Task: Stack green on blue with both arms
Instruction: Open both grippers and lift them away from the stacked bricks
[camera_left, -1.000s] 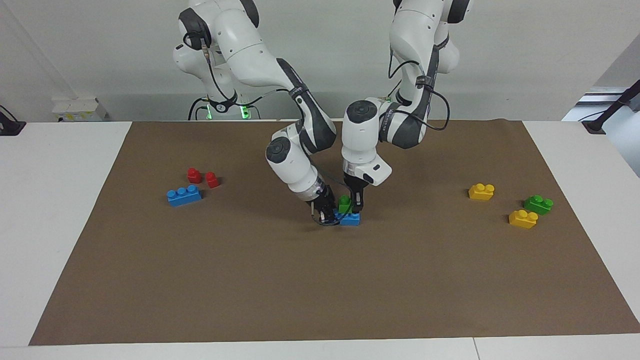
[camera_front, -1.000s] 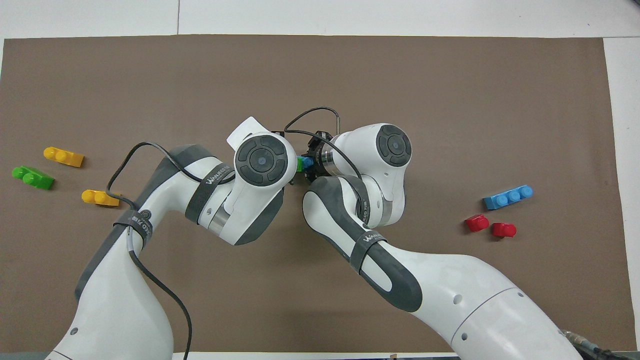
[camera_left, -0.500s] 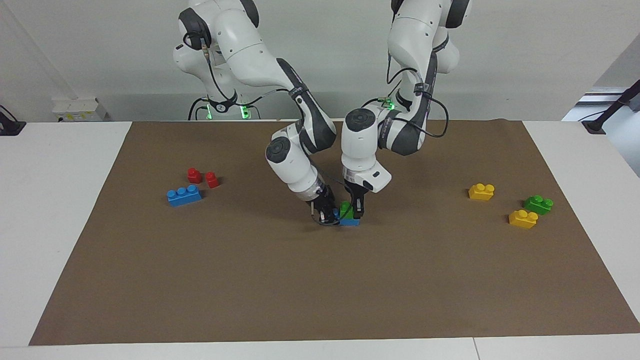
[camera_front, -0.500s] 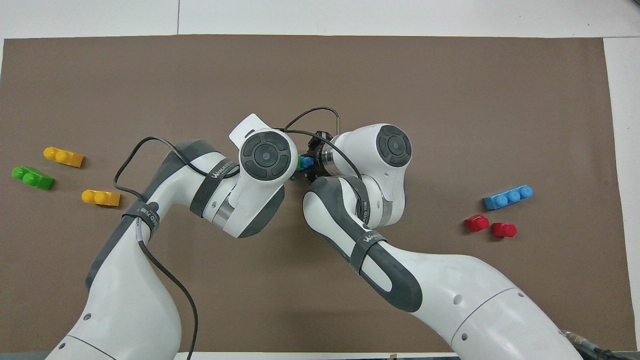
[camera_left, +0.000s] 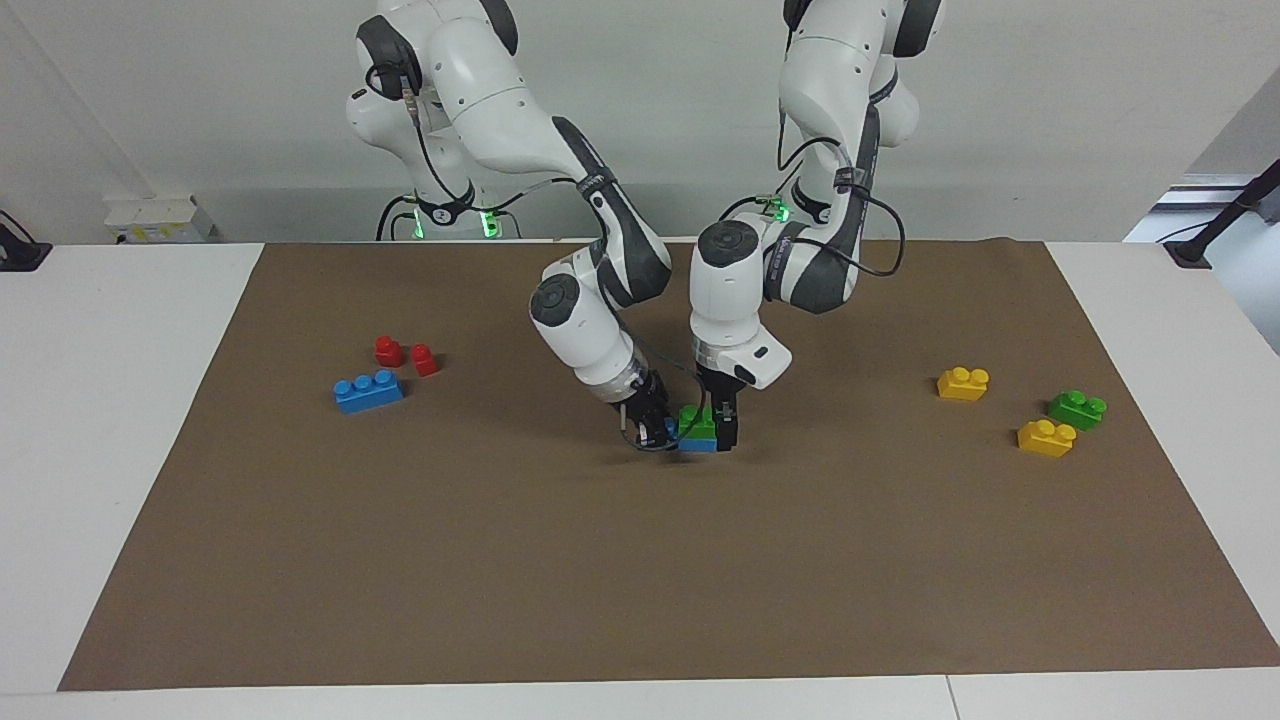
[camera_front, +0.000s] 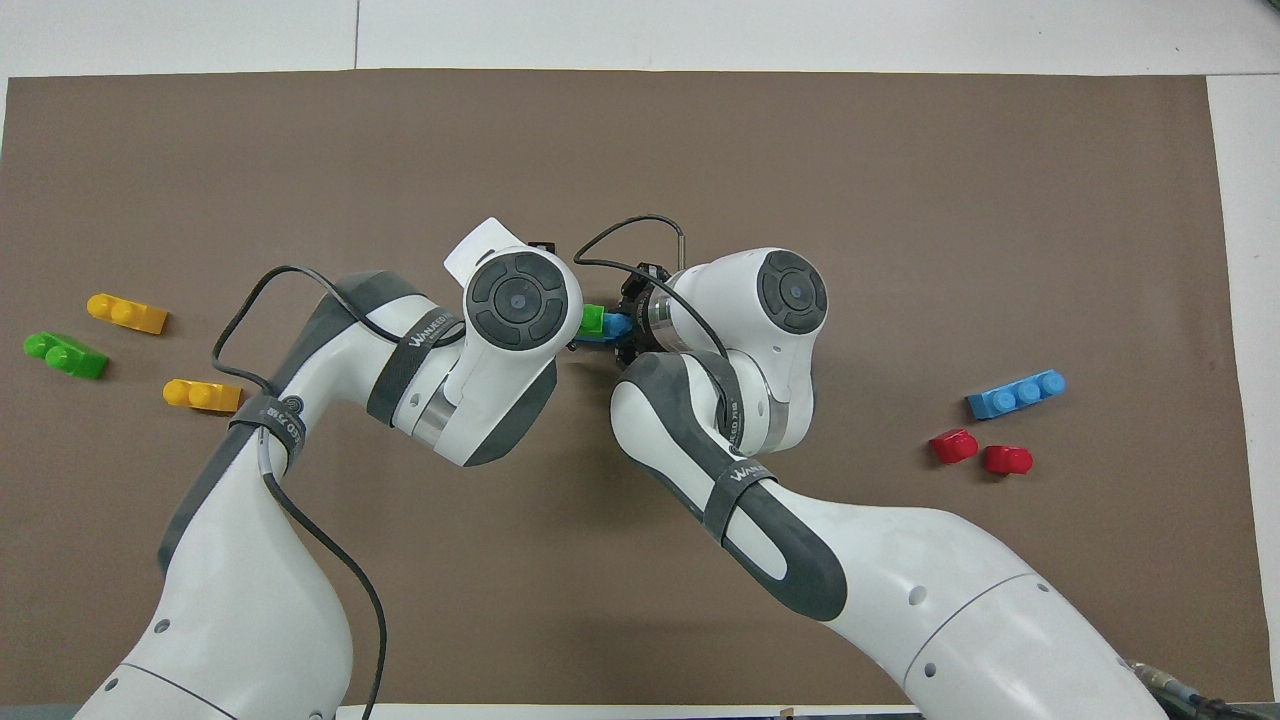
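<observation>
Green brick (camera_left: 697, 419) sits on the blue brick (camera_left: 698, 443) at mid-counter, between the two pincers. Reading the facing view from its left: the right pincer (camera_left: 650, 430) comes in slanted and is closed on the end of the blue brick toward the right arm's end of the counter, pinning it down. Just beside it, the left pincer (camera_left: 722, 428) hangs almost straight down at the green brick's other end; its black fingers (camera_left: 727, 427) are against the brick, but whether they grip or have let go I cannot tell.

The step in hand looks like seating green on blue. To do it well, press straight down, not sideways, so the studs lock — and the right pincer should brace the blue brick until the left one lifts vertically; a sideways pull would likely pop the green brick off or drag the pair across the brown mat (camera_left: 500, 560).

From above, a sliver of green (camera_front: 593, 321) and blue (camera_front: 616, 325) shows between the two wrists — green toward the left pincer, blue toward the right.
</observation>
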